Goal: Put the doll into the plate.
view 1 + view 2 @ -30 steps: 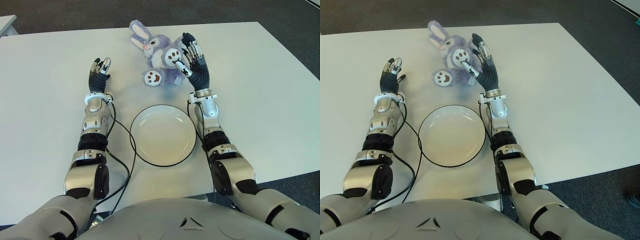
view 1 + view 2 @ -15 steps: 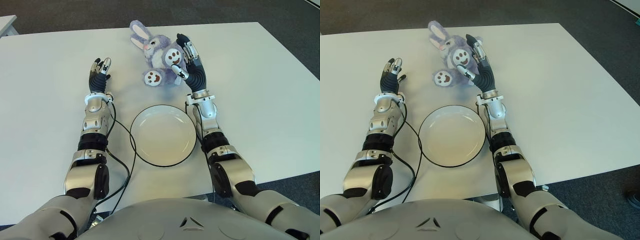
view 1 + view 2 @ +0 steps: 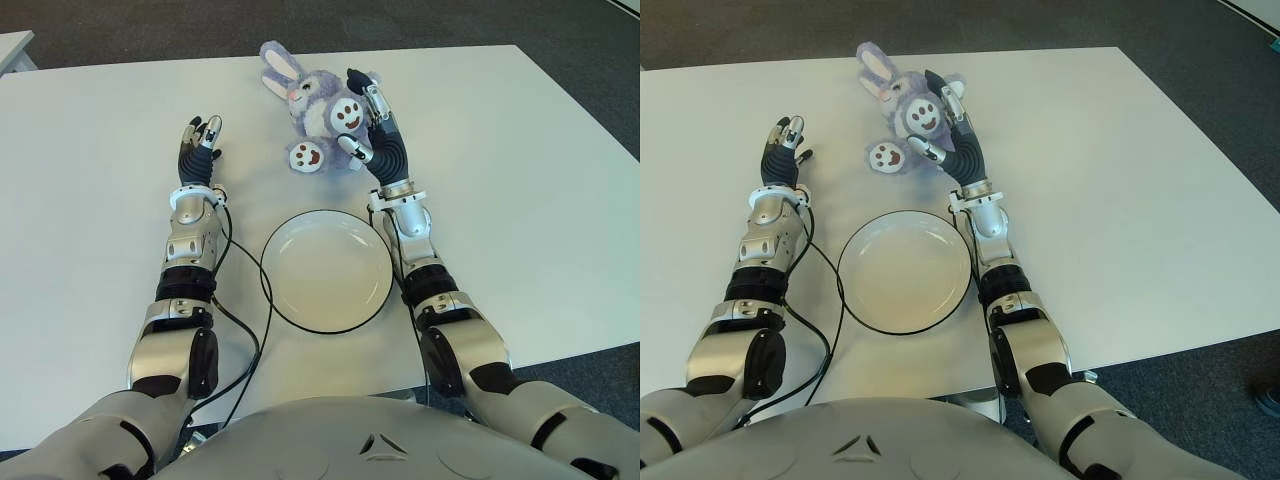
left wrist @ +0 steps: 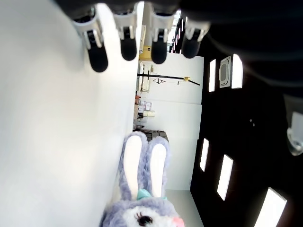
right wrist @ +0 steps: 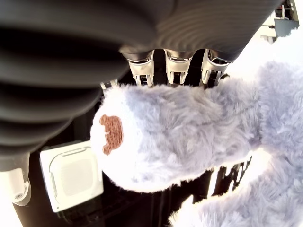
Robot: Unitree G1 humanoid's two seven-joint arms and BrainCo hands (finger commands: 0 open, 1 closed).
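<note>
Purple plush doll (image 3: 318, 108) lying on the white surface (image 3: 90, 220) beyond the plate (image 3: 327, 270); right hand (image 3: 366, 112) against its leg, fingers extended, not closed around it; left hand (image 3: 198, 140) open, left of the doll

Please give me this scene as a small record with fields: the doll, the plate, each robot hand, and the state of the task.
doll: purple plush rabbit, lying on the white table, beyond the plate
plate: white, dark rim, nothing in it, between the two forearms
right robot hand: at the doll's leg, fingers extended against the plush, not closed
left robot hand: left of the doll, fingers open, holding nothing
task state: doll not yet in the plate
</note>
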